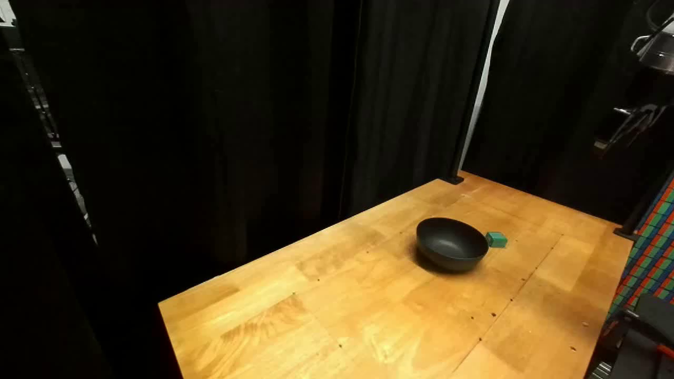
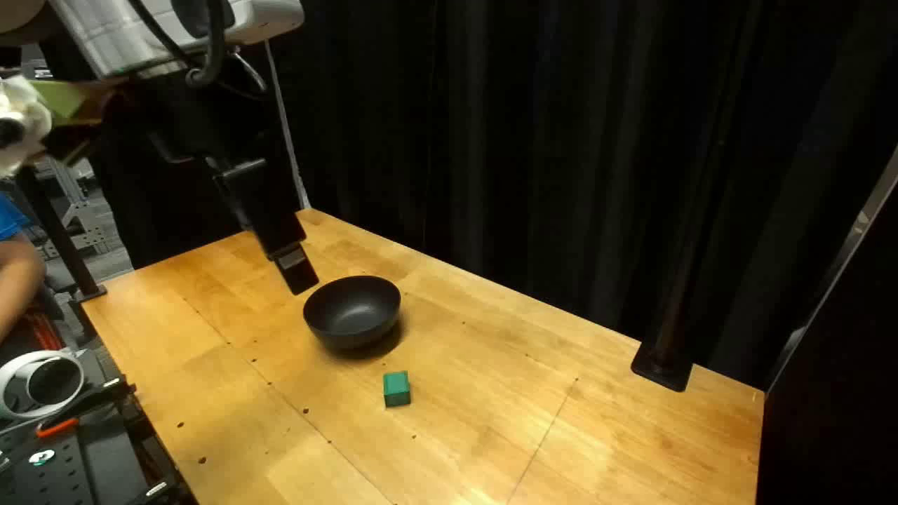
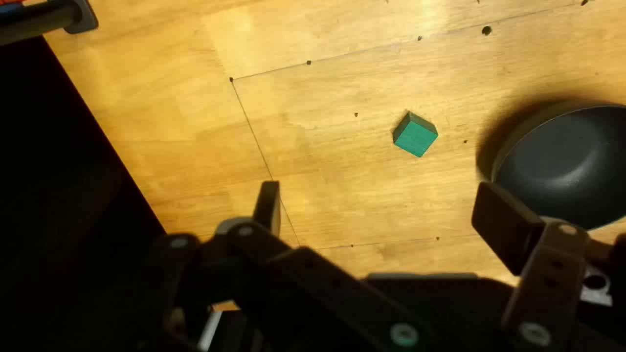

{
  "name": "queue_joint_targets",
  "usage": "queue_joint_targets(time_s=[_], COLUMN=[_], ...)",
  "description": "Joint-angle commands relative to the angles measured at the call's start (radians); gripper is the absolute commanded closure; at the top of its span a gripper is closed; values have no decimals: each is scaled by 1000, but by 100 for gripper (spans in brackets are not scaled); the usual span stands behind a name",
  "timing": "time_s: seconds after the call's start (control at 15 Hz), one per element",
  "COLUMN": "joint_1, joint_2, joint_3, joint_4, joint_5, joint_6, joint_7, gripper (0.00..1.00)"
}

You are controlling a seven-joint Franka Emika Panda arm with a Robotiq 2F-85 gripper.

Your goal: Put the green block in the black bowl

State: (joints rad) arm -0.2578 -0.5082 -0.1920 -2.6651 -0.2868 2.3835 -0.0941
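Note:
The green block [image 1: 496, 239] rests on the wooden table beside the black bowl, apart from it in an exterior view [image 2: 397, 389]. The black bowl [image 1: 452, 246] stands upright on the table and looks empty; it shows in an exterior view too [image 2: 353, 315]. My gripper [image 3: 385, 210] is open, with nothing between its fingers. It hangs above the table, and in an exterior view its fingertip [image 2: 295, 270] appears just left of the bowl. In the wrist view the block [image 3: 415, 137] lies ahead of the fingertips, left of the bowl [image 3: 562, 151], which the frame edge and right finger partly cover.
The wooden table [image 2: 491, 421] has black posts [image 2: 663, 361] clamped at its edges. Black curtains [image 1: 263, 131] hang behind it. A dark cart [image 2: 77, 449] with a white ring-shaped part stands beside the table. A person's arm [image 2: 17, 280] shows at the far left.

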Motion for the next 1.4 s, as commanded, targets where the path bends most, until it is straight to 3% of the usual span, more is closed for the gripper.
queue_joint_targets(time_s=[0.0,0.6,1.0,1.33], joint_1=[-5,-5,34,50], joint_2=[-1,-5,188,431], joint_3=[5,5,102,145], joint_4=[4,7,33,64], joint_5=[4,4,10,-26], joint_6=[-2,-2,65,303], joint_7=[-3,-3,150,296], gripper=[0,0,0,0])
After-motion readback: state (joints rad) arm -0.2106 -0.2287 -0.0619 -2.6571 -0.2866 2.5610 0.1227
